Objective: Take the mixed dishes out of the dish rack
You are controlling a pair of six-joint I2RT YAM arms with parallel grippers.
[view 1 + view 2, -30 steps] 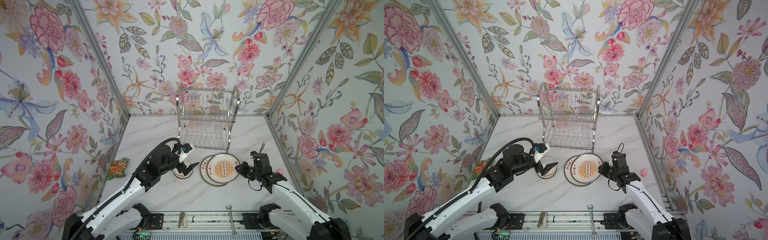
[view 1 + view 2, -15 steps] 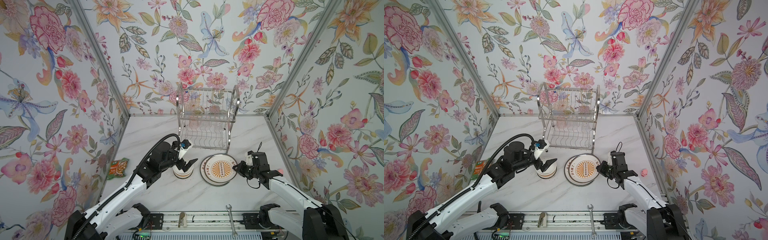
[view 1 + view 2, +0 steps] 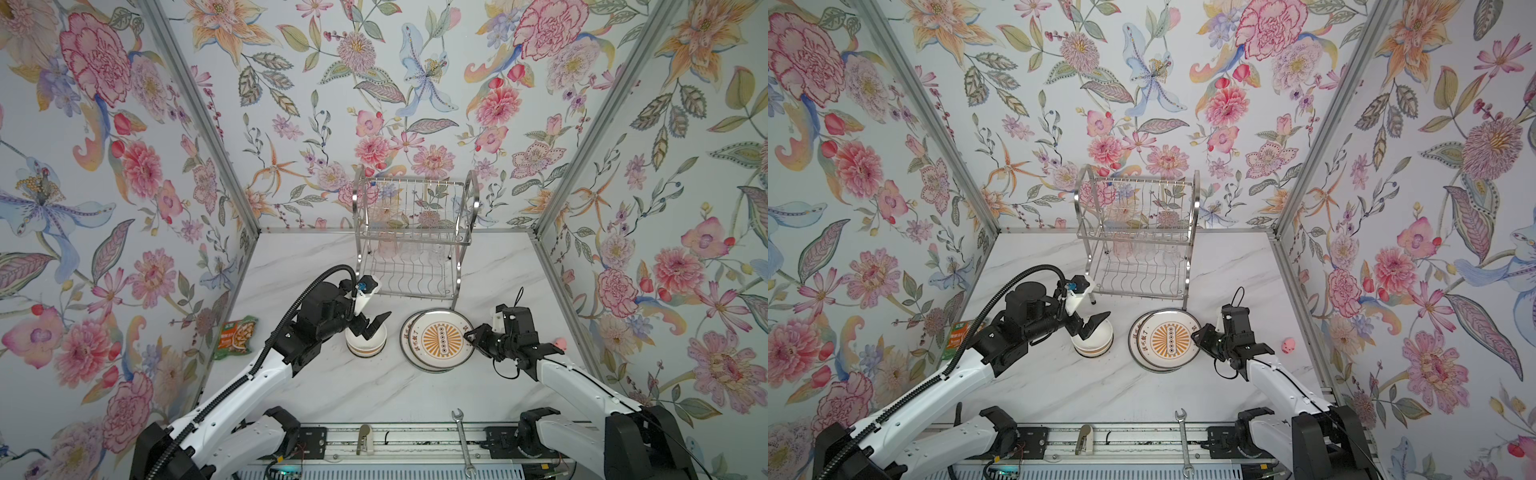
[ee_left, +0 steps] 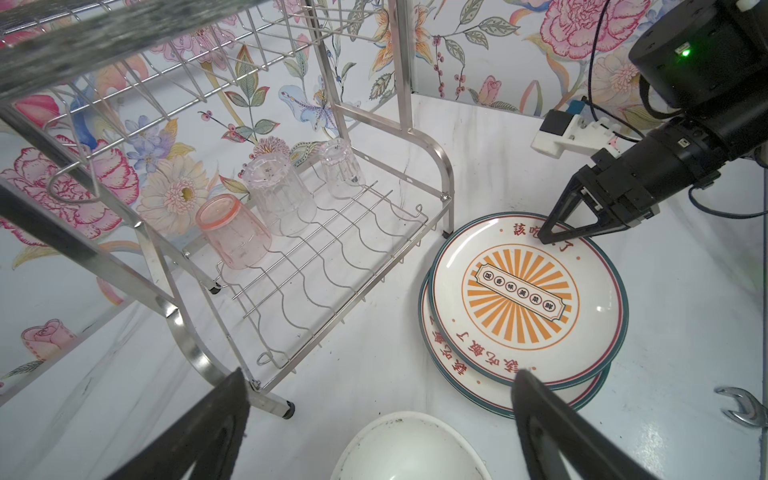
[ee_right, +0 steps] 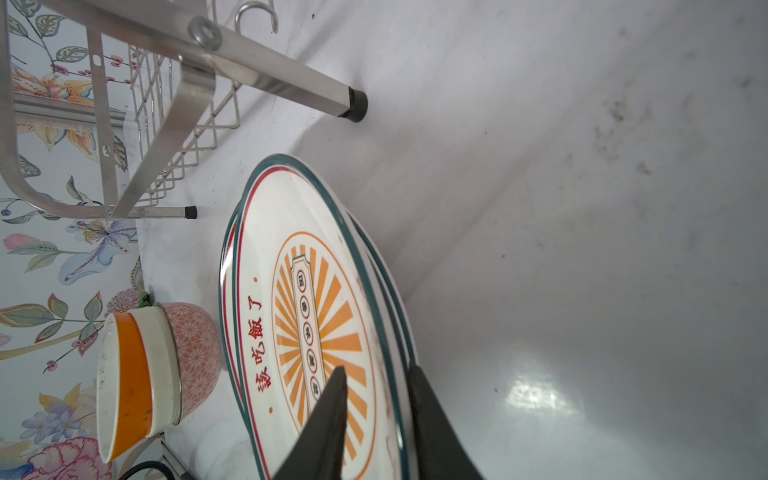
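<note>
Green-orange snack pkt (image 3: 236, 337) (image 3: 957, 334) lies flat on the white marble tabletop (image 3: 374, 390), at its left edge in both top views, just beside the side wall. Steel open-end wrench (image 3: 462, 440) (image 3: 1185, 440) lies across the metal rail (image 3: 415, 451) along the table's front edge, right of centre, approx. front-to-back; one open end also shows in the left wrist view (image 4: 744, 411). Small beige latch-like piece (image 3: 364, 438) sits on the same rail, left of the wrench, well apart. Tiny pink obj. (image 3: 561, 343) (image 3: 1288, 345) sits near the right wall; too small to ID. Walls (image 3: 374, 83) carry floral wallpaper w/ pink, orange & blue blooms; silver posts (image 3: 199, 112) run up the back corners.
</note>
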